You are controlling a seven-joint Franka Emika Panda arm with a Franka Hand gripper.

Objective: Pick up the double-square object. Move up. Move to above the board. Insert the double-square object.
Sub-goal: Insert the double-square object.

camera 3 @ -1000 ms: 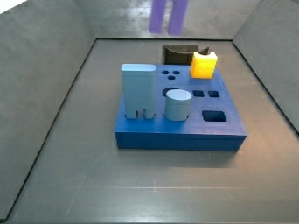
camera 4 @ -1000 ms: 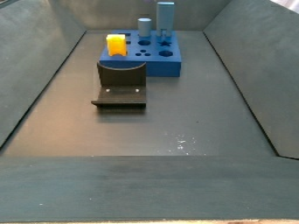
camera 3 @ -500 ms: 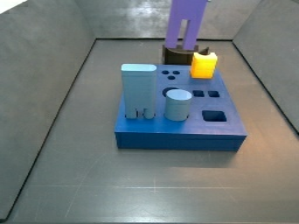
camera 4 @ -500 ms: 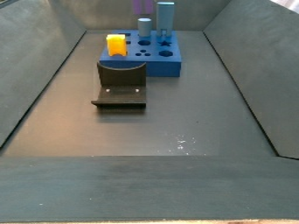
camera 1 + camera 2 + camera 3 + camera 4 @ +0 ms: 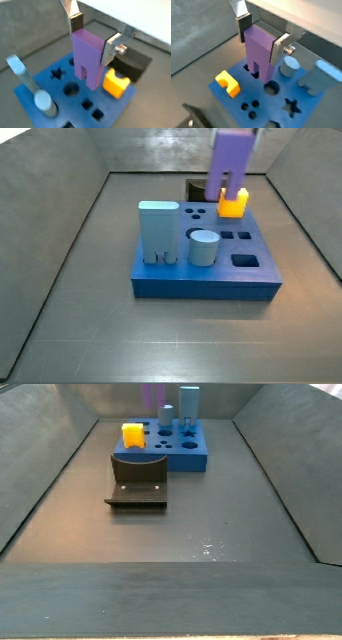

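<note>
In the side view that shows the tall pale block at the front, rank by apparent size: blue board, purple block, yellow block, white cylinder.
1. Thick blue square board.
2. Purple double-square block, held by the pincer above the board; camera distance makes this rank unsure.
3. Pale white cylinder.
4. Small yellow block.

The double-square object [image 5: 89, 56], a purple block with two square prongs at its lower end, hangs upright, clamped between the end effector's [image 5: 93, 31] silver fingers, above the board [image 5: 210, 268]. The board is a thick blue square slab with dark, variously shaped holes, lying flat on the floor.
</note>
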